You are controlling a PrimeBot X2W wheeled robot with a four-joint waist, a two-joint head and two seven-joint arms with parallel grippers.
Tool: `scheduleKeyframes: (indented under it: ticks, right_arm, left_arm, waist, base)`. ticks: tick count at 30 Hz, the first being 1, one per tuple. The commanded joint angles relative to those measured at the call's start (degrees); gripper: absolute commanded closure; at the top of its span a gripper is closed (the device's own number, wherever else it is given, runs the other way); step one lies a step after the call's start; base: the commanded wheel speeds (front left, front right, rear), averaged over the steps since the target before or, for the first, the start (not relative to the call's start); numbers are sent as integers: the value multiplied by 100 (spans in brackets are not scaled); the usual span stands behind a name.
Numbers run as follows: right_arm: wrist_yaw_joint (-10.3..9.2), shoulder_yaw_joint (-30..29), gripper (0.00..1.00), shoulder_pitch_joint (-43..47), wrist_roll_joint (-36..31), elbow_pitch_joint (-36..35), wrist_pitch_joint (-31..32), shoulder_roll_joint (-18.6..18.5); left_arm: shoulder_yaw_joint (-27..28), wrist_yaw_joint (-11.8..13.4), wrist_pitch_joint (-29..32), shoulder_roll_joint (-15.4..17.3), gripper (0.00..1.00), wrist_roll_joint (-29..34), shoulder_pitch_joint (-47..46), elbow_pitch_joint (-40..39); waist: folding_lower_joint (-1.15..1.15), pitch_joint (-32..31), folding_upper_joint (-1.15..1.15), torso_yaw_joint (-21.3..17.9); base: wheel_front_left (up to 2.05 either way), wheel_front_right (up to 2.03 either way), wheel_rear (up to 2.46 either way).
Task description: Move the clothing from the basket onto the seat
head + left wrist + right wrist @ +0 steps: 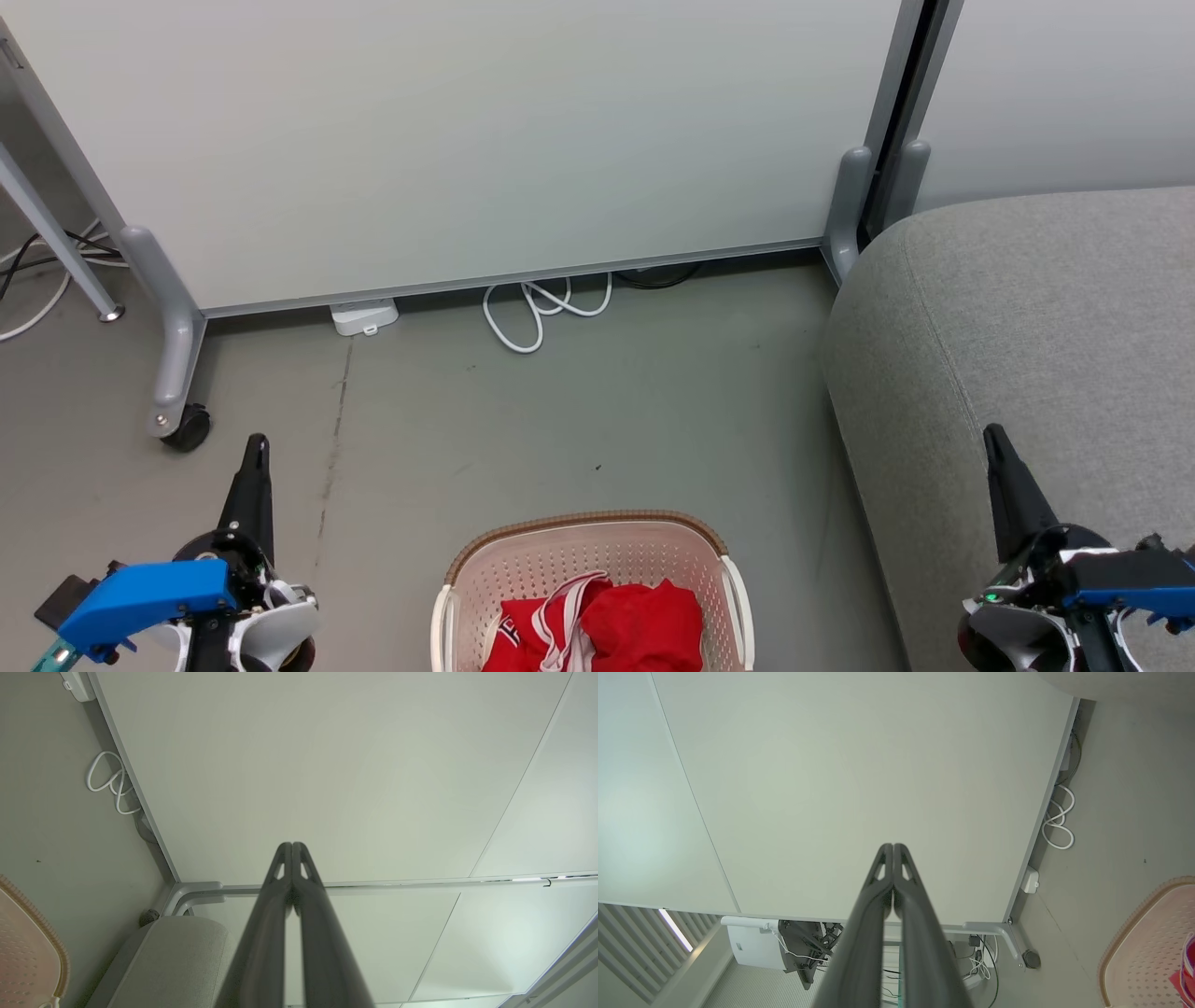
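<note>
**Head view: clothing in the basket, both tools shut, nothing lifted yet**

The clothing is seen as a red heap with white straps inside the basket. The basket stands on the floor at the bottom edge of the frame, between the two arms. The seat lies to the right, apart from the basket. The left tool and right tool are both closed on nothing, fingers pressed together and held up clear of the basket.

Risks, as judged:
- If a tool is driven down shut, the fabric is likely to be pushed flat rather than gripped. The fingers need to be opened first.
- The basket looks light. If a strap catches in the perforated wall, the basket could be dragged or tipped during the lift.
- The garments appear tangled. One could be carried half-hanging from the other and dropped on the floor short of the seat.
- The seat's edge is rounded, so a release too near it could let the fabric slide off.
- The white cable by the partition is well away. Little concern is noted there.
</note>
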Motion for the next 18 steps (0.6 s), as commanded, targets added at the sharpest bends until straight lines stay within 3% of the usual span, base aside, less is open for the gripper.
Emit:
scheduleKeyframes:
  ticks: [1, 11, 18]
  right_arm:
    - [0, 1, 0, 0, 0, -1, -1, 0]
    - [-8, 168, 0, 210, -47, 168, -154, 41]
    - [-5, 283, 0, 173, -706, 148, -378, 33]
  left_arm:
    - [-1, 0, -1, 0, 0, 1, 0, 0]
    - [-115, 0, -156, -50, 0, 54, 253, 217]
    - [-204, 55, -379, -42, 0, 681, 218, 151]
  waist:
    - [0, 0, 0, 0]
    - [0, 0, 0, -1]
    - [0, -1, 0, 0]
  base:
    - [0, 0, 0]
    - [0, 0, 0]
    - [0, 0, 0]
